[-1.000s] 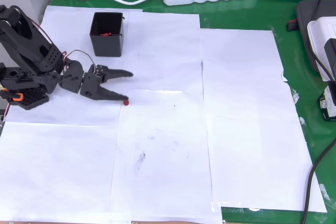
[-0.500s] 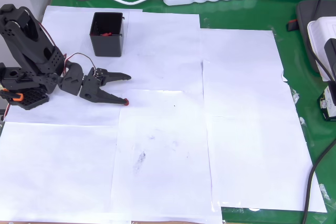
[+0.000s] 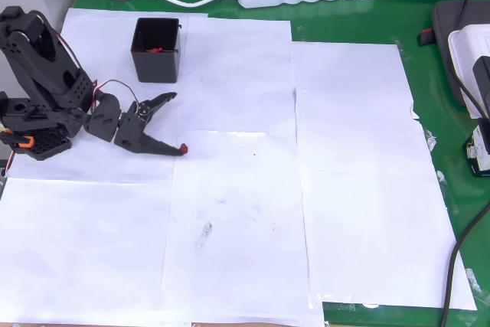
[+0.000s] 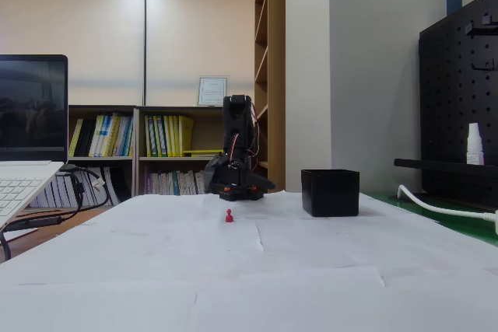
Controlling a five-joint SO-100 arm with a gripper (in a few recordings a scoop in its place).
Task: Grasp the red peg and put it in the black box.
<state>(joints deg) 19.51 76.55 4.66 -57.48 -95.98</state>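
White paper (image 3: 245,212): overhead, the spread pincer (image 3: 174,124) touches the red peg (image 3: 184,148).

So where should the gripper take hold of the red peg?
Grip the red peg low around its body, coming down from above with one finger on each side. It stands upright on the paper in the fixed view, tiny, narrower toward the top.

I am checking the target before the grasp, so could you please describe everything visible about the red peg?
The red peg is tiny, bright red and looks like plastic. In the fixed view it stands upright on the white paper, to the left of the black box. From overhead it sits at the tip of the lower finger of the open gripper; contact cannot be confirmed.
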